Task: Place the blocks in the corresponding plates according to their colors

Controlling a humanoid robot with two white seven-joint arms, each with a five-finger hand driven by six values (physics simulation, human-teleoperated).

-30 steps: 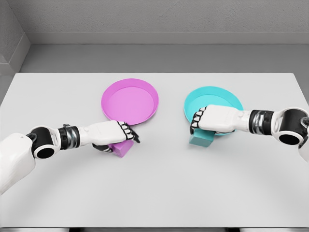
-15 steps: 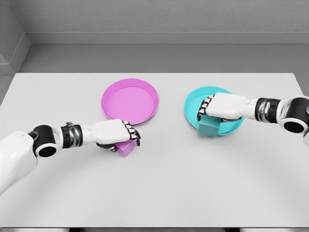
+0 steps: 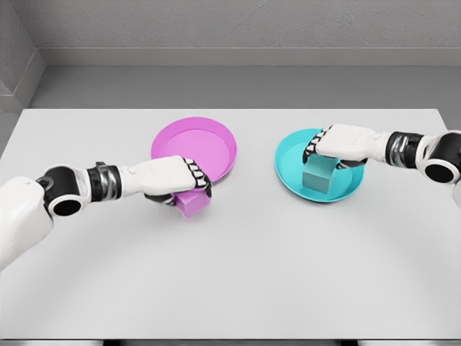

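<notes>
Risk at this moment sits first on the left side, where the left hand [image 3: 173, 186] has its fingers curled over a pink block [image 3: 191, 205] that hangs at the near rim of the pink plate [image 3: 194, 149], partly over the white table [image 3: 230, 274] rather than over the dish. From where I stand, a release here would likely let the block catch the raised lip and tip back onto the table, or nudge the light plate away; whether the block already touches the rim cannot be told. Moving rightward, the right hand [image 3: 338, 143] is closed on top of a teal block [image 3: 318, 177], which is within the outline of the teal plate [image 3: 319, 166], toward its centre; I cannot tell whether it rests on the floor of the dish or hangs just above it. If it is aloft, an early opening could make it bounce or roll over the shallow wall. Both blocks are smooth, matte, sharp-edged cubes, which I judge easy to pinch but prone to tumbling on a corner. Both plates are round, shallow and thin-walled, with a low upturned rim and a flat, uniform, slightly glossy interior. The table is plain, smooth and featureless, offering little friction to stop a sliding plate.
</notes>
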